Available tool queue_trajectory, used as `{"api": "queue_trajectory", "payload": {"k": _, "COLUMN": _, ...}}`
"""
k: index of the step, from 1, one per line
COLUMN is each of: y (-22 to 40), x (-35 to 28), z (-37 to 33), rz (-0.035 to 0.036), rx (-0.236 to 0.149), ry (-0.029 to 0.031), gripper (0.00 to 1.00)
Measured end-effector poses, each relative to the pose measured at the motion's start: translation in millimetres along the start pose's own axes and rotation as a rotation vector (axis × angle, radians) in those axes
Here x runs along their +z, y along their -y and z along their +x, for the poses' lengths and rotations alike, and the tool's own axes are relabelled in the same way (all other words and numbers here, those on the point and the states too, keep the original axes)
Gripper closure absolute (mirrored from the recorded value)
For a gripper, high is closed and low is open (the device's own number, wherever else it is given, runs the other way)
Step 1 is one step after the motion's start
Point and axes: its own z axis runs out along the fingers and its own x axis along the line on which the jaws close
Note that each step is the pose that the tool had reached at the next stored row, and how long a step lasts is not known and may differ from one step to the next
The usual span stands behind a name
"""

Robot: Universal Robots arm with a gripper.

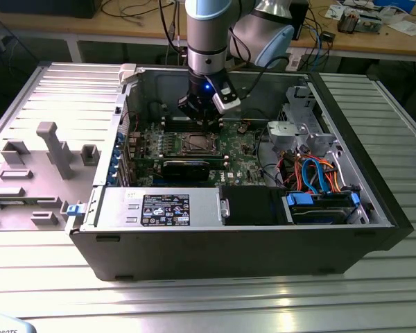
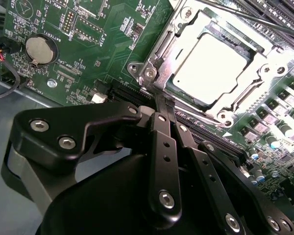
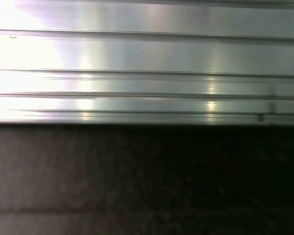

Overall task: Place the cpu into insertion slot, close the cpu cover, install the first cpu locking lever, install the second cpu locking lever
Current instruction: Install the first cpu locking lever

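Observation:
The cpu, a dull silver square, lies in the insertion slot on the green board. The cpu cover, a silvery frame plate, lies flat around the chip, which shows through its window. A thin metal lever rod runs along the socket's far side. In the second wrist view my gripper has its black fingers pressed together, their tips at the socket's corner by a screw. In the exterior view the gripper hangs just behind the socket, inside the open computer case.
A long black expansion card lies in front of the socket, memory slots beside it. A round coin battery sits on the board. Drive bays and orange and blue cables fill the exterior view's right. The case stands on a ribbed metal table.

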Motion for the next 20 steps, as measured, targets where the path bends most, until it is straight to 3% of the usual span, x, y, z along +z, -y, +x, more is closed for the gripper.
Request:
{"api": "queue_trajectory", "payload": {"k": 9, "y": 0.1, "x": 1.5, "z": -0.5, "rz": 0.0080, "rx": 0.000, "ry": 0.0002, "gripper": 0.89}}
{"api": "queue_trajectory", "payload": {"k": 15, "y": 0.0, "x": 3.0, "z": -0.8, "rz": 0.0087, "rx": 0.000, "ry": -0.0002, "gripper": 0.89}}
{"api": "queue_trajectory", "payload": {"k": 20, "y": -0.9, "x": -2.1, "z": -1.1, "rz": 0.0083, "rx": 0.000, "ry": -0.0006, "gripper": 0.89}}
